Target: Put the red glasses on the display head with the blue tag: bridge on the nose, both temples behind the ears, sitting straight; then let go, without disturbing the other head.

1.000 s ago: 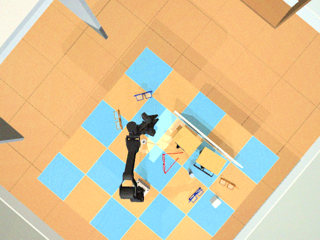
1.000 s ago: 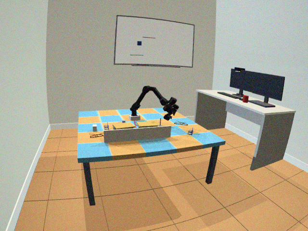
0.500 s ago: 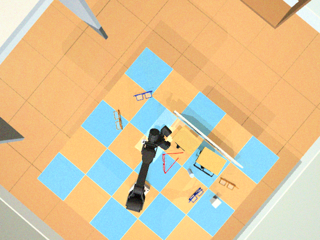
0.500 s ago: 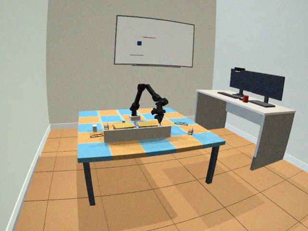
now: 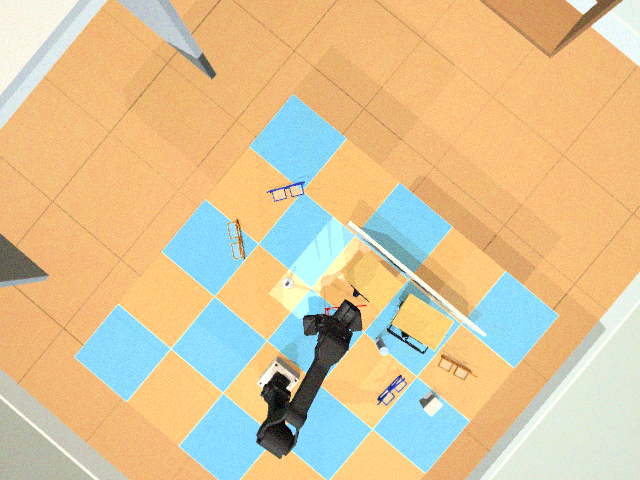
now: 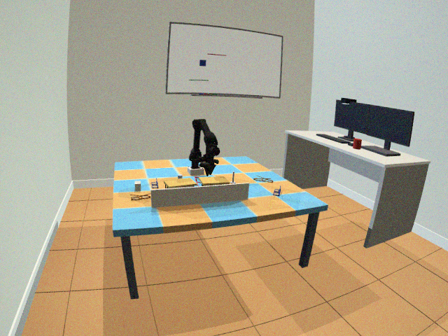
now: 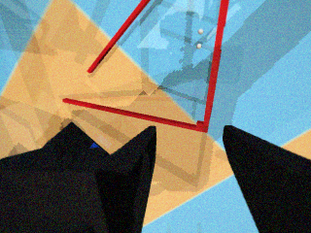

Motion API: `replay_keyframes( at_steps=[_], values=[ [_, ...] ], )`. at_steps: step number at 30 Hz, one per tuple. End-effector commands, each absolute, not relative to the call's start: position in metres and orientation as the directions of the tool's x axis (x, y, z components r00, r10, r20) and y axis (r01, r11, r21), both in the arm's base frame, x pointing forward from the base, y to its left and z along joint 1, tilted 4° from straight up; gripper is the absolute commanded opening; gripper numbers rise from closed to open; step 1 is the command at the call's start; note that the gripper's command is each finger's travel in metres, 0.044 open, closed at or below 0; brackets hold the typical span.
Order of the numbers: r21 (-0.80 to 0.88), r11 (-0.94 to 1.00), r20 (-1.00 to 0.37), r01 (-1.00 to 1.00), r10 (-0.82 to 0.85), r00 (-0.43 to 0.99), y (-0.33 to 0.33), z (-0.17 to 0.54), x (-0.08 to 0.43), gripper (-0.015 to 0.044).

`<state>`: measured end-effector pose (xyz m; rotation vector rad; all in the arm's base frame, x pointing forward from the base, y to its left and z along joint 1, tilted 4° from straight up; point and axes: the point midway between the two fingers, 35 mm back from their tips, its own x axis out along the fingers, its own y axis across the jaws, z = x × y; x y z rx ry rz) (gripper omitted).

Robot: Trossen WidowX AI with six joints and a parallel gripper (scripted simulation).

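The red glasses lie on the table beside the heads, partly hidden under the arm in the top view. In the wrist view both temples point left. My gripper is open above them, holding nothing; one hinge corner shows in the gap beyond the fingertips. One tan-topped head has a black nose piece and wears no glasses. The other head wears black glasses. A small blue patch shows beside the left finger in the wrist view; I cannot tell which head bears the tag.
A white panel stands along the heads' far side. A thin post and a white cylinder stand near the heads. Blue and brown glasses lie farther out on both sides. A white box stands near one edge.
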<state>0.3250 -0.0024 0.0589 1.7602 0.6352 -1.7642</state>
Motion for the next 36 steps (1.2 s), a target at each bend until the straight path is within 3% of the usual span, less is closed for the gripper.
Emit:
replay_keyframes(
  at_steps=[1, 6, 9, 36],
  values=[
    [0.002, -0.767, -0.999, 0.642, -0.027, -0.029, -0.002, 0.059, 0.306, 0.0200],
    [0.002, -0.767, -0.999, 0.642, -0.027, -0.029, -0.002, 0.059, 0.306, 0.0200],
    [0.002, -0.767, -0.999, 0.642, -0.027, -0.029, -0.002, 0.059, 0.306, 0.0121],
    [0.002, -0.767, -0.999, 0.642, -0.027, -0.029, -0.001, 0.032, 0.305, 0.0120]
  ],
)
